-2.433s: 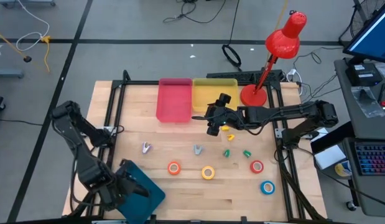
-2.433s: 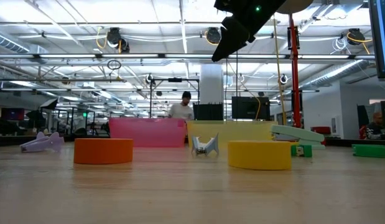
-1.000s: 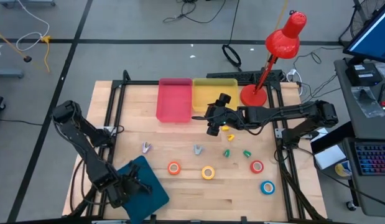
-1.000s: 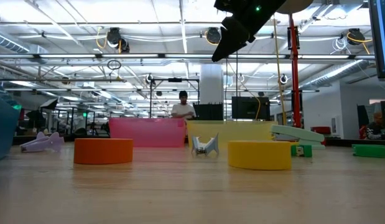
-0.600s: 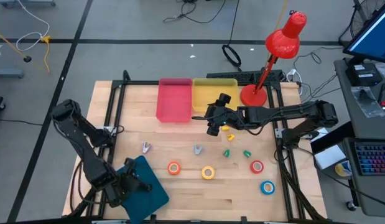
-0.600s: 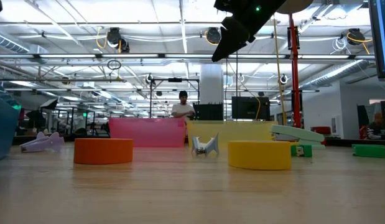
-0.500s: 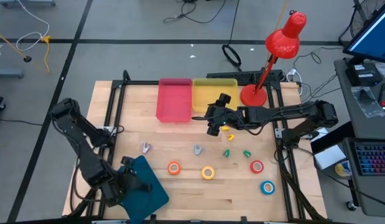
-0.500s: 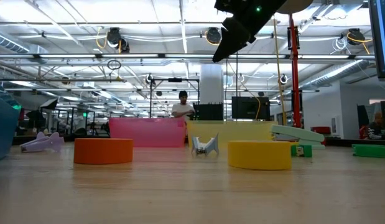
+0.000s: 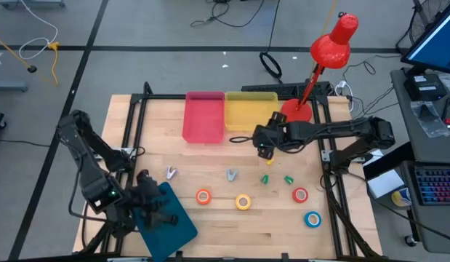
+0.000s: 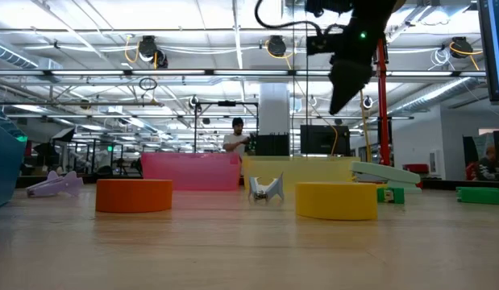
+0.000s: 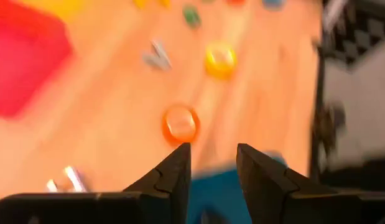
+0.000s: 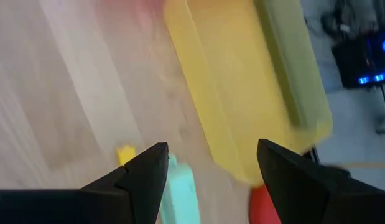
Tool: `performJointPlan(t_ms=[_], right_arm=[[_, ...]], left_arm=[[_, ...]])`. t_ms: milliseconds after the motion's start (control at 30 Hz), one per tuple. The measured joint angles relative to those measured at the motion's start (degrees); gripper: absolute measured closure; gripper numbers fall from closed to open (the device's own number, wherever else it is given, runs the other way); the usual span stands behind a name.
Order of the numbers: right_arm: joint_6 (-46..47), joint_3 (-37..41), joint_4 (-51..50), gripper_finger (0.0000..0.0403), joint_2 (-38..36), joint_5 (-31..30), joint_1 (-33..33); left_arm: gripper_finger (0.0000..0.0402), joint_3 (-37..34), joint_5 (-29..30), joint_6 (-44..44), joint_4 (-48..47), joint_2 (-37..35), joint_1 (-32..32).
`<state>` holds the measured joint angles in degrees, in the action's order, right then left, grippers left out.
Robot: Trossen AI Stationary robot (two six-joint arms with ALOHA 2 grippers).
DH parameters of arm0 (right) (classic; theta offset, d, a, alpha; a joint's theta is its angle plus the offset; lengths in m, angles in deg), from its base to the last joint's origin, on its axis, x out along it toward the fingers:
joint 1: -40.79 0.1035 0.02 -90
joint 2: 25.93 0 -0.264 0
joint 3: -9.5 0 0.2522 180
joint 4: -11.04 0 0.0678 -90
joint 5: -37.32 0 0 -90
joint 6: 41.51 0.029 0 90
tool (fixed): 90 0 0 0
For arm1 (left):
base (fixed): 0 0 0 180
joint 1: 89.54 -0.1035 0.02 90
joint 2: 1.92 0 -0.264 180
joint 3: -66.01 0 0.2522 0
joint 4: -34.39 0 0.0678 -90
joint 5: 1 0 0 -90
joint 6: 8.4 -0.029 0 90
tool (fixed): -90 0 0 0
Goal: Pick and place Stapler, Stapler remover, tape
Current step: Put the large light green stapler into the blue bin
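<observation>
The pale green stapler lies flat on the table in front of the yellow bin. My right gripper hangs open above it, and the stapler's end shows between its fingers, untouched. A lilac staple remover and a grey one lie mid-table. Four tape rolls lie flat nearer the front: orange, yellow, red and blue. My left gripper is open over the teal bin at the front left, with nothing between its fingers.
A pink bin stands beside the yellow one at the far edge. A red desk lamp stands at the far right corner. Two small green pieces lie near the red roll. Bare wood lies along the front edge.
My left gripper has risen from the teal bin, rolled about its own line, and drawn a little toward the far side. My right gripper has shifted toward the table's right edge and tipped further down over the stapler. No object but the teal bin has moved.
</observation>
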<state>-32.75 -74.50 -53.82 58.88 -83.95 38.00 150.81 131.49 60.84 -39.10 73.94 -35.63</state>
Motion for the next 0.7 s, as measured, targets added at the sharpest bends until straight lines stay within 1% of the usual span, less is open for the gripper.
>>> performJointPlan(t_ms=[133, 233, 433, 567, 700], right_arm=[[0.0, 0.0, -5.4, 0.0165, -0.1, 0.0, -1.9], [-0.3, 0.0, -9.0, 0.0165, -0.1, 0.0, -3.4], [-2.4, 0.0, -14.0, 0.0165, -0.1, 0.0, -6.7], [-5.4, 0.0, -15.1, 0.0165, -0.2, 0.0, -8.5], [-9.8, 0.0, -15.1, 0.0165, -0.2, 0.0, -10.0]], left_arm=[[0.0275, 0.0, 11.7, 2.1, 0.0, -0.1, -1.8], [0.0275, 0.0, 16.6, 4.2, 0.0, -0.1, -4.0], [0.0275, 0.0, 17.4, 9.4, 0.0, -0.1, -9.6], [0.0275, 0.0, 17.4, 12.6, 0.0, -0.1, -13.1], [0.0275, 0.0, 17.4, 13.3, 0.0, -0.1, -15.3]])
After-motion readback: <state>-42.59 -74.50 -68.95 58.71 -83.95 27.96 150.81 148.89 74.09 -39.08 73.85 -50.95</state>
